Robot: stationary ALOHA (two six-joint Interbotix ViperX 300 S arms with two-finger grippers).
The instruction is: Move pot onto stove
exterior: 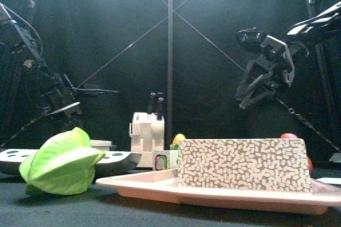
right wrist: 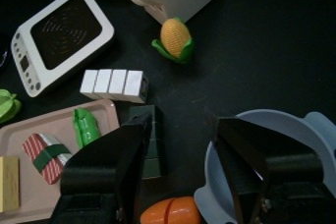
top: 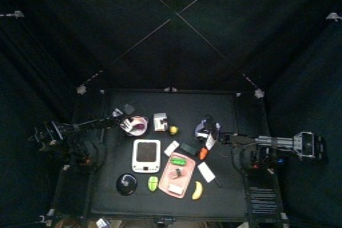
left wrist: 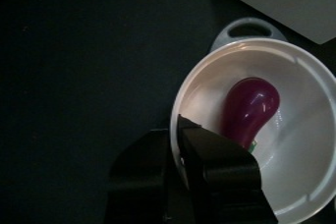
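The pot (left wrist: 296, 66) is white with a loop handle and holds a purple eggplant-like toy (left wrist: 250, 110). It stands at the table's left (top: 135, 124), above the stove (top: 147, 153) in the top view and apart from it. The stove (right wrist: 59, 36) is a flat white block with a dark grille. My left gripper (left wrist: 178, 159) sits right at the pot's near rim, one side over the inside and the other outside. My right gripper (right wrist: 184, 159) hangs open and holds nothing at the table's right (top: 214, 135).
A blue-grey bowl (right wrist: 289, 140) and an orange toy (right wrist: 171, 211) lie under the right gripper. Near the stove are a corn cob (right wrist: 175, 39), a white segmented block (right wrist: 116, 84) and a pink board (top: 181, 177) with food pieces. A green fruit (exterior: 60, 161) sits at the front.
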